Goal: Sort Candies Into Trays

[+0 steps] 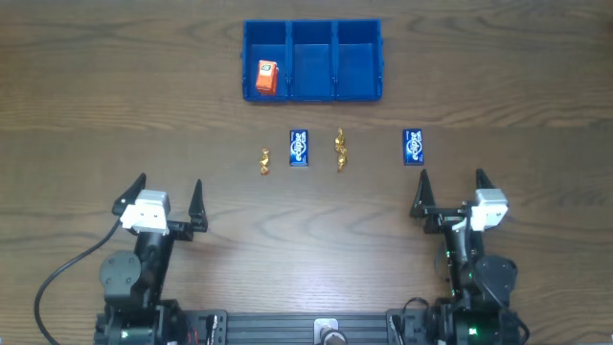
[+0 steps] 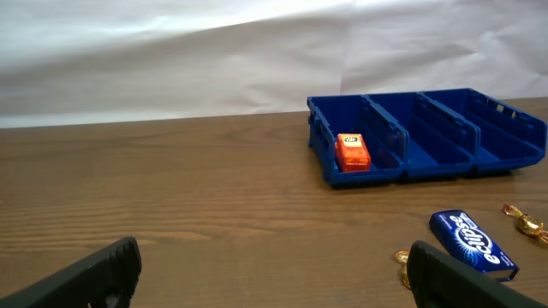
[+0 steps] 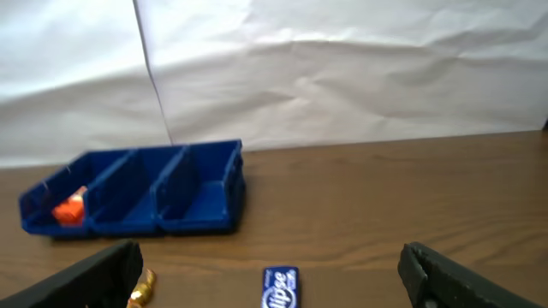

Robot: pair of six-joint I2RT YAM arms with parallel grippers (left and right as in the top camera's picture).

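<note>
Four candies wait in a row on the wooden table (image 1: pixel 536 105), between my grippers and the three-bin blue tray (image 1: pixel 312 96): a small gold sweet (image 1: pixel 265 161), the left blue bar (image 1: pixel 300 148), a longer gold sweet (image 1: pixel 339 150) and the right blue bar (image 1: pixel 414 147). One orange candy (image 1: pixel 266 78) already sits in the tray's left bin, so I judge each kind gets its own bin. My left gripper (image 1: pixel 169 192) and right gripper (image 1: pixel 450 187) hover near my bases, jaws spread wide, holding nothing, each facing its nearest sweets.

Both arms sat folded well above the tabletop (image 1: pixel 96 105) near their bases; left tool (image 1: pixel 170 184) and right tool (image 1: pixel 451 180) each had 2 fingers spread wide.
</note>
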